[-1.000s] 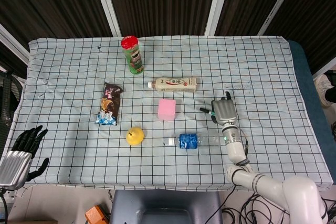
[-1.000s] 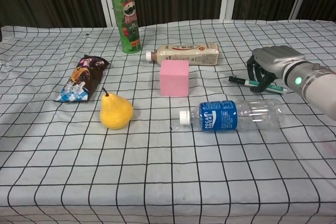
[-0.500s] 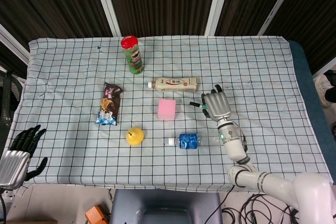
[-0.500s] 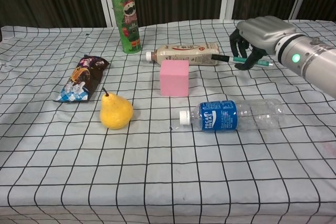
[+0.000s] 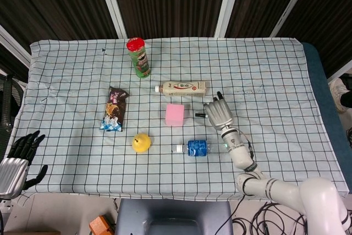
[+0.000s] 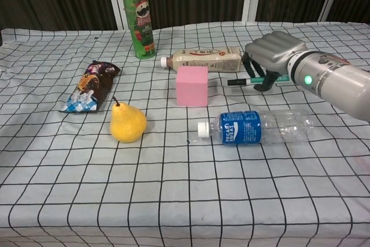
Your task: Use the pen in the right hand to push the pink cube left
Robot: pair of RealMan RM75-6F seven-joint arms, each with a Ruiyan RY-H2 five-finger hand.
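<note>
The pink cube (image 5: 175, 114) (image 6: 192, 85) sits mid-table on the checked cloth. Just to its right my right hand (image 5: 218, 114) (image 6: 270, 55) holds a green-barrelled pen (image 6: 250, 79) level above the cloth. The pen's dark tip (image 5: 199, 115) points left toward the cube, with a small gap between tip and cube. My left hand (image 5: 22, 153) hangs off the table's front left corner, fingers spread and holding nothing.
A clear water bottle with a blue label (image 5: 201, 147) (image 6: 254, 126) lies in front of the right hand. A beige drink bottle (image 5: 183, 87) lies behind the cube. A yellow pear (image 5: 141, 142), a dark snack bag (image 5: 114, 108) and a green chip can (image 5: 138, 56) stand to the left.
My right hand lifted the pen off the cloth and carried it left, from beside the water bottle's base to just right of the cube. The cube has not moved.
</note>
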